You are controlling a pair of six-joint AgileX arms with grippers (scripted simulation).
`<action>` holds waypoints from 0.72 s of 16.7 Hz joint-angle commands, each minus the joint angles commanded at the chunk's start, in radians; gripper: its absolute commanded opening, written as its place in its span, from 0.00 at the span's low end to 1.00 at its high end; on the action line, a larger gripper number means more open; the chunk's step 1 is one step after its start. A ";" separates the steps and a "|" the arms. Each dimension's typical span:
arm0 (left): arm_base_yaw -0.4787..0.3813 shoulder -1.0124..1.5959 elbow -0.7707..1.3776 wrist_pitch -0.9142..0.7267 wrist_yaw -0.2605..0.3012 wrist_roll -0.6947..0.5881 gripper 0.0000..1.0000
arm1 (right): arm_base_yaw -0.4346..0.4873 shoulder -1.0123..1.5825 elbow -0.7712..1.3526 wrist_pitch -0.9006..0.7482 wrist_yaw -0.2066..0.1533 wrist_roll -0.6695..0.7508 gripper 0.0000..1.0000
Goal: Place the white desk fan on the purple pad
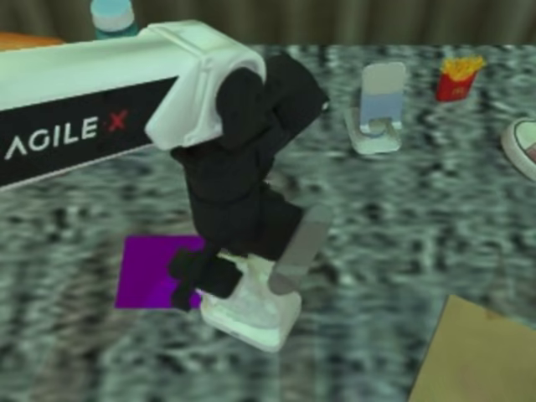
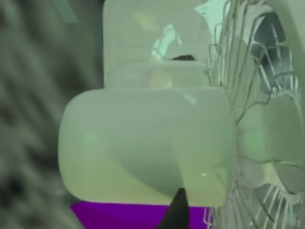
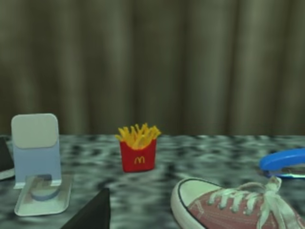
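Observation:
The white desk fan (image 1: 251, 311) stands at the right edge of the purple pad (image 1: 151, 272), its rounded base mostly past the pad's corner and its grille ring (image 1: 299, 249) edge-on to the top view. My left gripper (image 1: 198, 281) reaches down from the left arm and is shut on the fan's motor back (image 2: 143, 148). The left wrist view is filled by the fan, with one dark fingertip (image 2: 178, 212) against it and a strip of purple pad (image 2: 124, 215) below. My right gripper (image 3: 136, 223) is parked out of the top view, open, holding nothing.
A white and pale blue phone stand (image 1: 378, 109) and a red carton of fries (image 1: 457, 78) stand at the back right. A pink sneaker (image 1: 523, 142) lies at the right edge, near a blue stapler (image 3: 283, 162). A tan board (image 1: 486, 356) covers the front right corner.

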 joint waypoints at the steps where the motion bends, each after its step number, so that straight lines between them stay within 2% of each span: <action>1: 0.000 0.000 0.000 0.000 0.000 0.000 0.25 | 0.000 0.000 0.000 0.000 0.000 0.000 1.00; 4: 0.000 0.000 0.000 0.000 0.000 0.000 0.02 | 0.000 0.000 0.000 0.000 0.000 0.000 1.00; 12: 0.000 0.000 0.000 0.000 0.000 0.000 0.00 | 0.000 0.000 0.000 0.000 0.000 0.000 1.00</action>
